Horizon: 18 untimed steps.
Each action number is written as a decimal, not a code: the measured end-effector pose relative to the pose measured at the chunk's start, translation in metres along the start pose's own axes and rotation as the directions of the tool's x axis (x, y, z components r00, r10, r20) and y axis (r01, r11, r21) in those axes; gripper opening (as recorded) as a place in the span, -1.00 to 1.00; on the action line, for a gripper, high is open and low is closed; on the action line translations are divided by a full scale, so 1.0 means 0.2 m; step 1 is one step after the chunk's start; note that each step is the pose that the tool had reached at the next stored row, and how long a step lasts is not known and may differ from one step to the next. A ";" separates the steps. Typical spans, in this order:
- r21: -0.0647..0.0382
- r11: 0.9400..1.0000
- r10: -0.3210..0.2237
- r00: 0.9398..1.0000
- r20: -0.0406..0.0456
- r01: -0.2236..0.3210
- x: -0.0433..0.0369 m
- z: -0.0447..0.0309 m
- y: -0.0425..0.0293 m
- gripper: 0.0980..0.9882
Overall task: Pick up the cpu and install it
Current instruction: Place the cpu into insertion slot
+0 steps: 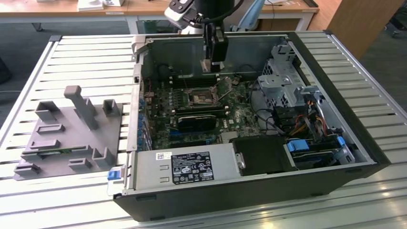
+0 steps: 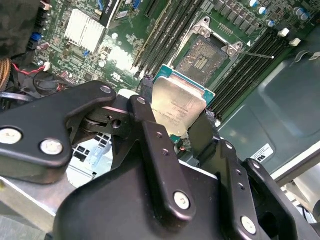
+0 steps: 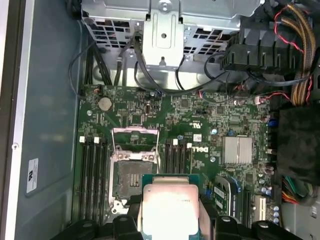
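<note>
While the gripper (image 1: 212,66) pinches the cpu (image 2: 177,107) by two opposite edges, the chip hangs inside the open case (image 1: 254,195), above the motherboard (image 3: 200,115) and near the bare socket (image 3: 132,167). It looks light, rigid and fragile; edge holds likely suit it, sparing its underside.

A slatted metal counter (image 1: 70,62) spans the foreground, with bright glare on its slats at the exterior view's right. Behind it stands a wooden desk (image 1: 57,10) carrying white boxes (image 1: 95,5). A wooden panel (image 1: 356,21) rises at the back. Dark floor (image 1: 16,47) shows beside the counter.
</note>
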State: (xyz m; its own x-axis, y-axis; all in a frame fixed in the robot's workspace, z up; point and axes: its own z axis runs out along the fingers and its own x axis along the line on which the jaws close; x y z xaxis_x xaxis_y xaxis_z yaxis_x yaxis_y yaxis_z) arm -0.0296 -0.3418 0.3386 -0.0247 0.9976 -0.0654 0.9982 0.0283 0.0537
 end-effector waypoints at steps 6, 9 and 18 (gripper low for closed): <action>-0.001 1.000 0.002 0.999 -0.037 -0.002 0.003 0.015 -0.012 -0.01; -0.001 1.000 0.003 0.999 -0.040 -0.003 0.003 0.022 -0.014 -0.01; -0.001 1.000 0.003 0.999 -0.040 -0.003 0.004 0.032 -0.015 -0.01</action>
State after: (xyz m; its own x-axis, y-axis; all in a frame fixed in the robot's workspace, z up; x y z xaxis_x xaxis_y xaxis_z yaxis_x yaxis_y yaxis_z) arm -0.0322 -0.3415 0.3320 -0.0243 0.9994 -0.0256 0.9982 0.0257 0.0548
